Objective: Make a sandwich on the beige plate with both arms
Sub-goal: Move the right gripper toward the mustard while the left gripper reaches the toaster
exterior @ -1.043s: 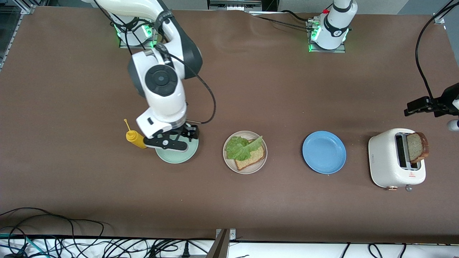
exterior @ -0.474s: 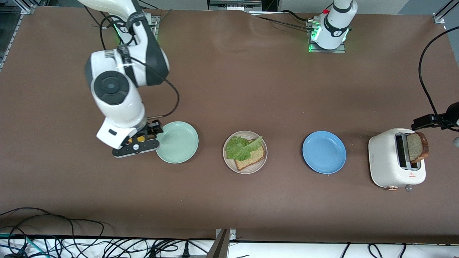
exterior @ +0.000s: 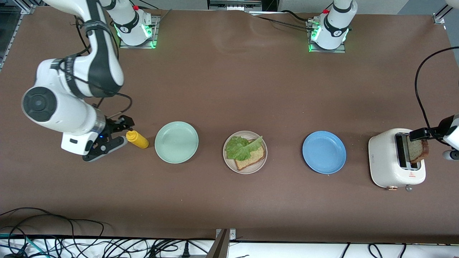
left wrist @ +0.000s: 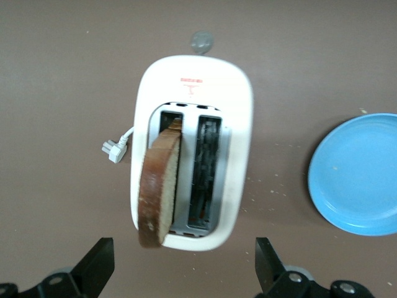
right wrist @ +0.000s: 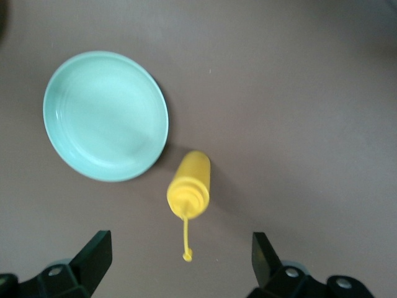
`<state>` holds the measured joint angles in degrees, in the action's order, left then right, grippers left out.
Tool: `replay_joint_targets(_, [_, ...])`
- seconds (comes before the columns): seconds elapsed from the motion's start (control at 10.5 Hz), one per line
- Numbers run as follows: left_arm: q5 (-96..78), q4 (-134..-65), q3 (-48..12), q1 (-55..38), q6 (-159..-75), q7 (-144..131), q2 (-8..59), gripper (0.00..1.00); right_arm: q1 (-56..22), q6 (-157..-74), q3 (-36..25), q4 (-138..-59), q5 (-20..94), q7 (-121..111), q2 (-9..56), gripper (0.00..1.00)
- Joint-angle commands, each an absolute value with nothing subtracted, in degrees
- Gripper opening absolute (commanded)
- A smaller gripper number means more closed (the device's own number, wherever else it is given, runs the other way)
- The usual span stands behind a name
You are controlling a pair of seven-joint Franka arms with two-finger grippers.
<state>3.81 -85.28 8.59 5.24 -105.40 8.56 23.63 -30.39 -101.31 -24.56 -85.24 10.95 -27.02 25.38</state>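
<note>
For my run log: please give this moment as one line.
left gripper: open over toaster | right gripper: open by mustard bottle | beige plate: bread, lettuce

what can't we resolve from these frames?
- Front view: the left gripper over the white toaster is partly cut off by the frame edge, and it covers the top of the brown bread slice in the slot.
- Front view: the yellow squeeze bottle has its nozzle tip hidden by the right gripper.
- Front view: the ruffled green lettuce leaf covers part of the bread on the beige plate.
</note>
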Motion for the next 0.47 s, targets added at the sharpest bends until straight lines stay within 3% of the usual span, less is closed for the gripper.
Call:
replay_joint_targets(0.0, [5.0,-84.0,8.1,7.3,-107.2,11.0,26.4,1.0,-27.4,-101.5,-24.0,-93.7,16.0,-38.0,19.9,1.0])
replay_joint_targets(0.38, [4.7,-84.1,8.1,8.1,-111.7,11.0,28.8,0.99,-20.5,-101.4,-24.4,-99.1,23.7,-60.9,19.3,1.0])
